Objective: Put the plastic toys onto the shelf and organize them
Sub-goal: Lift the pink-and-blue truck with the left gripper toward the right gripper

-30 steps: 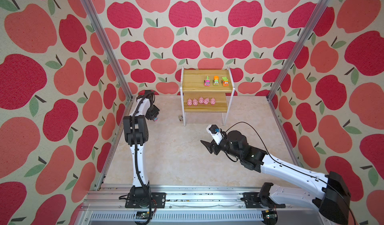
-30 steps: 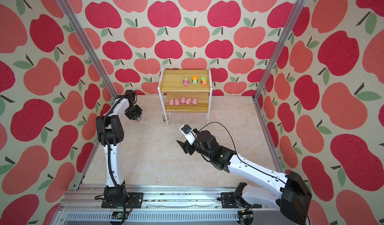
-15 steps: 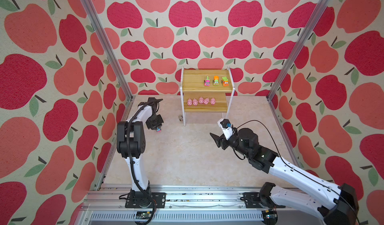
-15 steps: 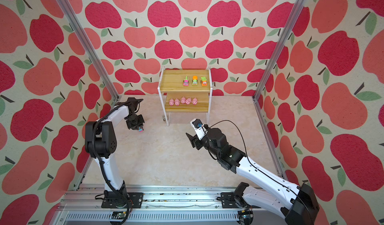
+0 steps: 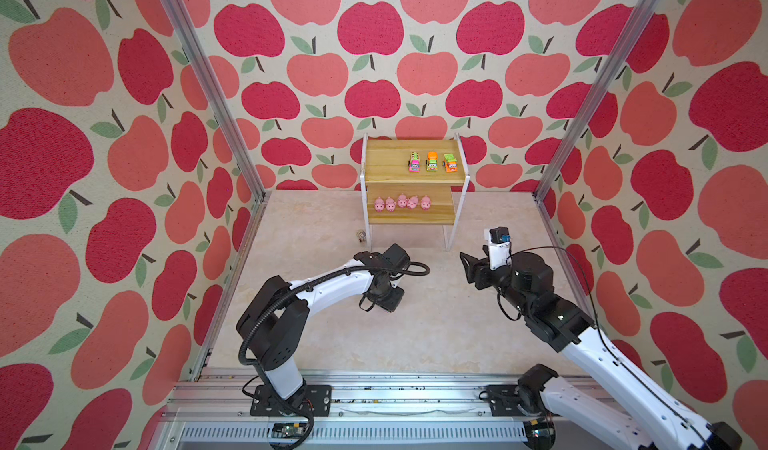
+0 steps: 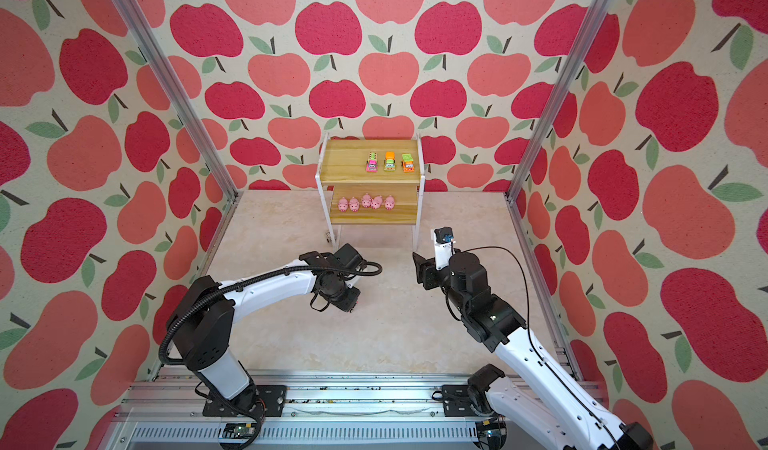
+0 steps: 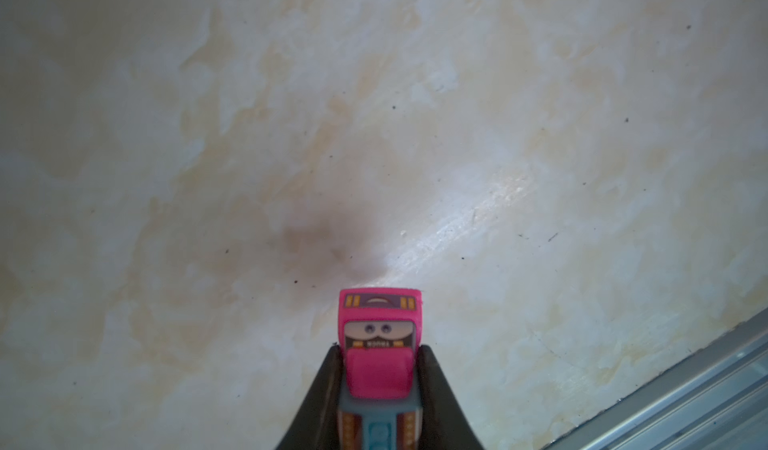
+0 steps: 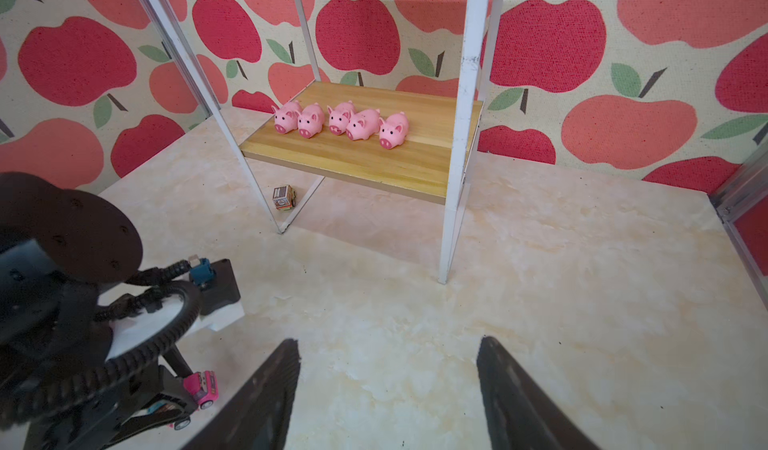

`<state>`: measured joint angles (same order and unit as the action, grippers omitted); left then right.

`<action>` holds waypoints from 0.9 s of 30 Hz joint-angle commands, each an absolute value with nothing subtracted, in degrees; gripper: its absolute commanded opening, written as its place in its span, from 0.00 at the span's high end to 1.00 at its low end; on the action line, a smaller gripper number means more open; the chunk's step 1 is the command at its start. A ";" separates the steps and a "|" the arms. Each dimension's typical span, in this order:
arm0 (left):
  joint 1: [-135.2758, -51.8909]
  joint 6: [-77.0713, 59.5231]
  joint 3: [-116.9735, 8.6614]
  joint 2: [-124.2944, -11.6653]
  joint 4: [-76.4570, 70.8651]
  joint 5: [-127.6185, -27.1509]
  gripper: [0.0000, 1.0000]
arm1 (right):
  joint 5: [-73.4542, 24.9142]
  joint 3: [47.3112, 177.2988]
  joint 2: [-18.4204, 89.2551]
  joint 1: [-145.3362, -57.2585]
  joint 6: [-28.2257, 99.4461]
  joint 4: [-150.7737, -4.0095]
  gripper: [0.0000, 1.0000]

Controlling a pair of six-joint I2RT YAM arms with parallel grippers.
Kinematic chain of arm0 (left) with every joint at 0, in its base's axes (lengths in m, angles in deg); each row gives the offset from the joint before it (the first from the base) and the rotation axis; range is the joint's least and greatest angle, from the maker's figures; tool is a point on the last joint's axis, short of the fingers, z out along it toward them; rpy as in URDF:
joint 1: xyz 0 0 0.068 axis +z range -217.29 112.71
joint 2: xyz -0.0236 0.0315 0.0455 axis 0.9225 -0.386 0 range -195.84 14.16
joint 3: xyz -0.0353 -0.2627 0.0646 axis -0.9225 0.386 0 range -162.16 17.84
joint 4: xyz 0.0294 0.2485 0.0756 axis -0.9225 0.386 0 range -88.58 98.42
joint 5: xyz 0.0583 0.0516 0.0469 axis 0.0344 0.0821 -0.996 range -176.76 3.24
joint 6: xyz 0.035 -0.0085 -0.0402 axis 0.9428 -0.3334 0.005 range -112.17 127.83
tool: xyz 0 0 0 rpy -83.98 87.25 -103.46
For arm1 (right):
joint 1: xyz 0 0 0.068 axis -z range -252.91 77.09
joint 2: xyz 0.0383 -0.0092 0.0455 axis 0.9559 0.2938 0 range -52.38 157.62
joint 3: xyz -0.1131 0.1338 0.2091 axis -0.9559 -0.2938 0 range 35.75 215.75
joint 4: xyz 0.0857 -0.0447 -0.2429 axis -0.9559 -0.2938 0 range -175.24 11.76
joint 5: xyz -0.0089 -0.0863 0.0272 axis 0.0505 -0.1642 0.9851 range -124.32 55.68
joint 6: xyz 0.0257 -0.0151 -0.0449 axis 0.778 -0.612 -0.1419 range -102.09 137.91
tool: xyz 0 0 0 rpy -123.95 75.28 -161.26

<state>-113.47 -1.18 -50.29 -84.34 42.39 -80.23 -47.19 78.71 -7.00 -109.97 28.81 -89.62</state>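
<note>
The marbled worktop (image 5: 415,344) lay bare under and around both claws, with open room on every side of them. The shelf (image 5: 390,157) stood well ahead of both claws against the back wall, its top board higher than either claw. The left claw (image 7: 380,346) hung low over the worktop, pointing down. It was clamped on the sides of a pink truck (image 7: 380,315), whose cab stuck out past the tips. The right claw (image 8: 388,340) was beside it, apart and empty, facing the shelf's lower board.

Three trucks (image 5: 432,163) stood in a row on the part of the top board farther from the left claw. The nearer half was free, and that gap looked the right spot. To do it well, the left claw would need to rise above the board's front edge and white frame before reaching in. It should then set the truck down level, in line with the row.

A stray truck (image 8: 284,197) lay on the worktop by the shelf leg nearest the left claw. Five pigs (image 8: 338,119) lined the lower board.
</note>
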 commanded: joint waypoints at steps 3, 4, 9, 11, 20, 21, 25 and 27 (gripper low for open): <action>-117.60 16.55 -58.40 -94.00 40.18 -79.18 0.73 | -49.14 77.59 -11.54 -108.76 32.39 -96.70 0.29; -118.44 19.25 -59.86 -96.27 40.93 -79.69 0.73 | -49.41 77.04 -12.45 -108.60 32.68 -97.42 0.29; -119.44 25.62 -63.19 -101.07 41.96 -82.58 0.73 | -49.38 75.57 -16.03 -108.41 32.28 -100.21 0.29; -119.33 26.99 -62.73 -100.20 41.51 -83.66 0.58 | -49.18 75.83 -16.09 -108.34 31.50 -101.55 0.29; -119.32 25.77 -57.57 -98.22 39.24 -86.85 0.32 | -47.19 76.01 -14.95 -108.29 28.74 -101.36 0.28; -119.32 25.38 -57.16 -98.47 39.14 -87.49 0.31 | -46.97 76.09 -14.86 -108.34 28.51 -101.26 0.28; -118.77 23.69 -56.35 -99.10 37.67 -90.10 0.30 | -45.71 75.80 -14.68 -108.32 28.02 -100.67 0.28; -117.74 23.39 -56.50 -99.29 36.93 -90.37 0.29 | -44.84 74.99 -14.60 -108.39 27.82 -100.18 0.28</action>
<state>-119.15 24.78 -58.40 -98.13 37.87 -86.59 -46.68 76.07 -14.65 -108.73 29.29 -100.63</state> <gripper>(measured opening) 0.706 0.719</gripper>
